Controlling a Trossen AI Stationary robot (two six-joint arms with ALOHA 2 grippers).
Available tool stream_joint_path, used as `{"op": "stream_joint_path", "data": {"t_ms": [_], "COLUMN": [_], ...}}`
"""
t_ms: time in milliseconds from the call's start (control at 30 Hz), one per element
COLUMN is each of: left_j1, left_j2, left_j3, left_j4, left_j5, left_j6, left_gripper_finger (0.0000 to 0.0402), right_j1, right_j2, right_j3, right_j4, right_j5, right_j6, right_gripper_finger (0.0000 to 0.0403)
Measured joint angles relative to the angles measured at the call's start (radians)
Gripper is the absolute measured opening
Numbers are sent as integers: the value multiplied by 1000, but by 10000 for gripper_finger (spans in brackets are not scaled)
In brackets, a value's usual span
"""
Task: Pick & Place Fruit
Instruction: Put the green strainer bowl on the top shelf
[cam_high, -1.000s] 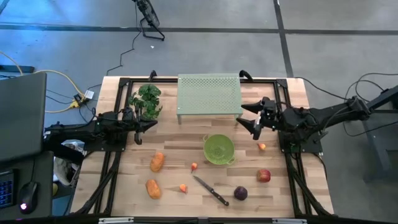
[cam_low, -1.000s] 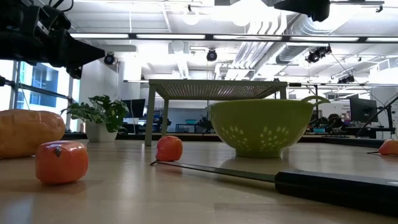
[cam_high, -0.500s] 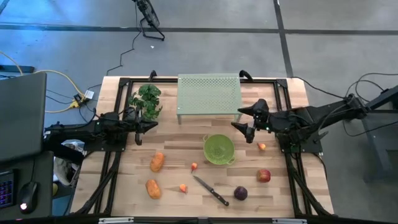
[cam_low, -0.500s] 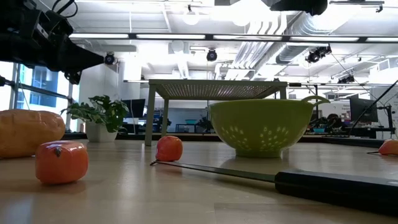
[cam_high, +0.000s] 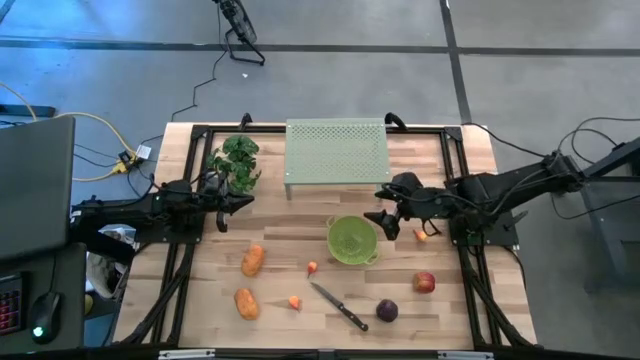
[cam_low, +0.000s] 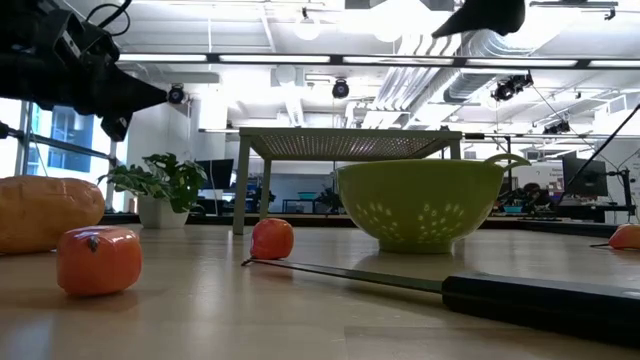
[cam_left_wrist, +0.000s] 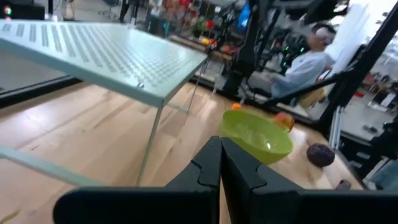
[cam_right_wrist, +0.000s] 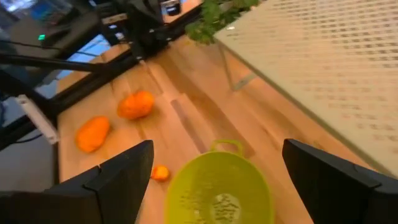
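Our right gripper (cam_high: 385, 207) has slid over to the green colander (cam_high: 352, 240).
It is wide open, holding nothing; the tiny orange fruit (cam_high: 421, 236) lies on the desk (cam_high: 300, 225) just to the right of its fingers. Left gripper (cam_high: 226, 207) stays clenched, empty.

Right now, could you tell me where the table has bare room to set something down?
Free: between the green colander and the orange oblong fruit. Crowded: around the knife and the purple fruit.

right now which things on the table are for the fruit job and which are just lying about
For the job:
two orange oblong fruits
red apple
dark purple fruit
tiny red-orange pieces

Lying about:
knife
leafy bunch
green colander
perforated rack
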Motion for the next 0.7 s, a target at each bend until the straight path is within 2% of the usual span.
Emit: {"op": "stream_joint_path", "data": {"t_ms": [100, 300, 700], "left_j1": [0, 0, 0], "left_j2": [14, 41, 94], "left_j3": [34, 73, 74], "left_j4": [-8, -32, -106], "left_j5": [-3, -3, -2], "left_j6": [0, -4, -79], "left_gripper_finger": [3, 3, 3], "right_j1": [0, -2, -36], "right_j2": [44, 131, 267], "right_j3": [42, 121, 129], "right_j4": [-13, -157, -301], "right_j5": [-23, -34, -160], "right_j6": [-5, 37, 175], "right_gripper_finger": [350, 350, 350]}}
